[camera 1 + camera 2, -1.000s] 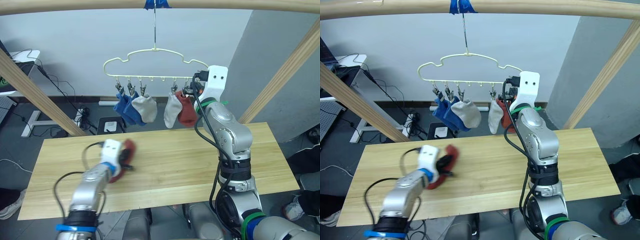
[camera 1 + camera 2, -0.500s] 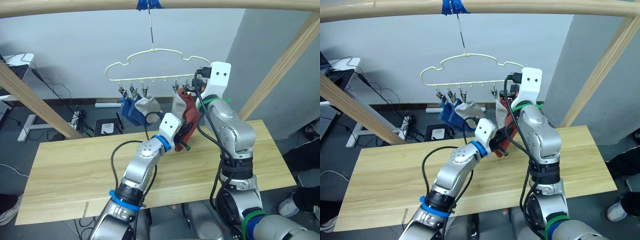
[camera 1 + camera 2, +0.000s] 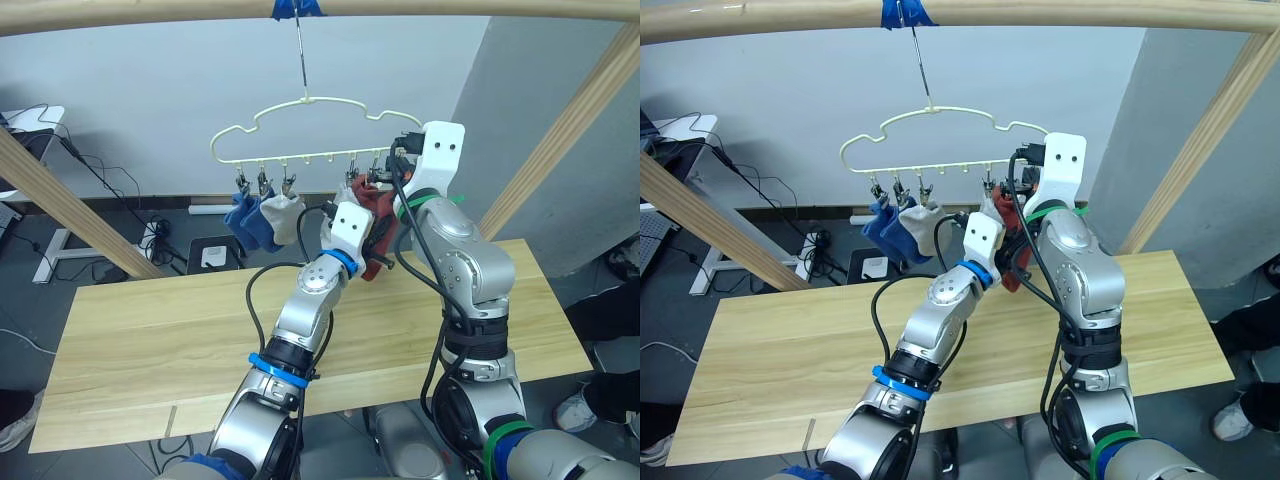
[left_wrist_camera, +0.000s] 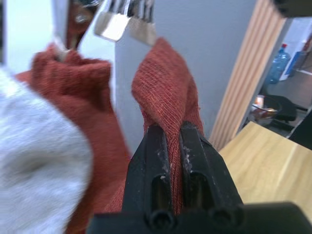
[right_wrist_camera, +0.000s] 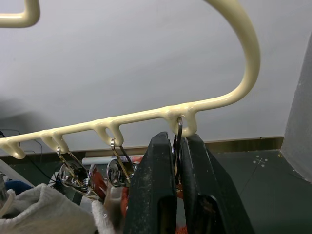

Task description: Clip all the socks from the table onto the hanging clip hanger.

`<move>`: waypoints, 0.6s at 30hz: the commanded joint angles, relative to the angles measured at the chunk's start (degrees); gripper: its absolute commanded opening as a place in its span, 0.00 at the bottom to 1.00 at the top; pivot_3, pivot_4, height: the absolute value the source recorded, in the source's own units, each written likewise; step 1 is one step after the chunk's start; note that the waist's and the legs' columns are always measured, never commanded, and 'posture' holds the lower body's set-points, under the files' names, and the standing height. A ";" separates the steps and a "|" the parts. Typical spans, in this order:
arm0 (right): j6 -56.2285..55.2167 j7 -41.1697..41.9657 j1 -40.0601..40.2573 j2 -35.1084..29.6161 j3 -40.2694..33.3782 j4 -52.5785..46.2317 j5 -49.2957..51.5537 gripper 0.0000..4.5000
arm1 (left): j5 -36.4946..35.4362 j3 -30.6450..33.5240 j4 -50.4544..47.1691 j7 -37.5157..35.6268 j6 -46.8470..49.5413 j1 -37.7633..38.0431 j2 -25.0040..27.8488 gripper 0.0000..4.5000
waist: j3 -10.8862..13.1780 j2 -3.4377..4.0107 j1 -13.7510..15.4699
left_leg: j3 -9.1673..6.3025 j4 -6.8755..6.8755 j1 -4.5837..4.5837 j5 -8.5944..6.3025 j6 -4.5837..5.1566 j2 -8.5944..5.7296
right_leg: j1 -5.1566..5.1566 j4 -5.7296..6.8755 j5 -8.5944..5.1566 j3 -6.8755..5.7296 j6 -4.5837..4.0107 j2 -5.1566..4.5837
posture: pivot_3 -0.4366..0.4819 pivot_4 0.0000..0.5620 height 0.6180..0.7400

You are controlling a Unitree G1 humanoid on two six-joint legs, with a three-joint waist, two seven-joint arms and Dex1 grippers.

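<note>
1. Left wrist view: rust-red sock [image 4: 163, 92] is clamped between the left gripper [image 4: 168, 141] fingers, its top edge raised just under an end clip [image 4: 124, 22] (clip blurred, contact not resolvable).
2. A second rust-red sock [image 4: 73, 107] hangs beside it already clipped, with a light grey sock [image 4: 39, 165] next to that.
3. Right wrist view: right gripper [image 5: 176, 146] has its fingers pressed together on the end clip's wire loop under the clip hanger [image 5: 229, 97].
4. Left eye view: clip hanger hangs by its hook from the wooden pole [image 3: 150, 15]; two blue socks [image 3: 245, 220] and another grey sock [image 3: 285, 215] hang at its left clips.
5. Table [image 3: 150, 330] lies below the hanger, well apart from the held sock.
</note>
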 commanded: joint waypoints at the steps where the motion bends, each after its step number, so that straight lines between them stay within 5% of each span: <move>1: -0.53 0.05 -1.09 -0.23 0.91 -3.05 -0.52 0.00 | -0.06 0.24 -0.98 0.15 -1.40 -1.68 -1.11 0.00 | 0.00 0.00 -0.09 | 0.00 0.00 0.00 0.00 0.00 0.00 | 0.00 0.00 0.00 0.00 0.00 0.00 | 0.19 0.38 1.00; 18: -1.56 0.39 -0.69 -0.17 1.27 -2.90 -1.92 0.00 | 0.00 -0.41 -2.33 -0.86 0.13 -0.07 -1.42 0.00 | 0.00 0.00 -0.19 | 0.00 -0.02 0.00 0.00 0.00 0.01 | 0.00 0.00 0.00 0.00 0.00 0.00 | 0.20 0.39 1.00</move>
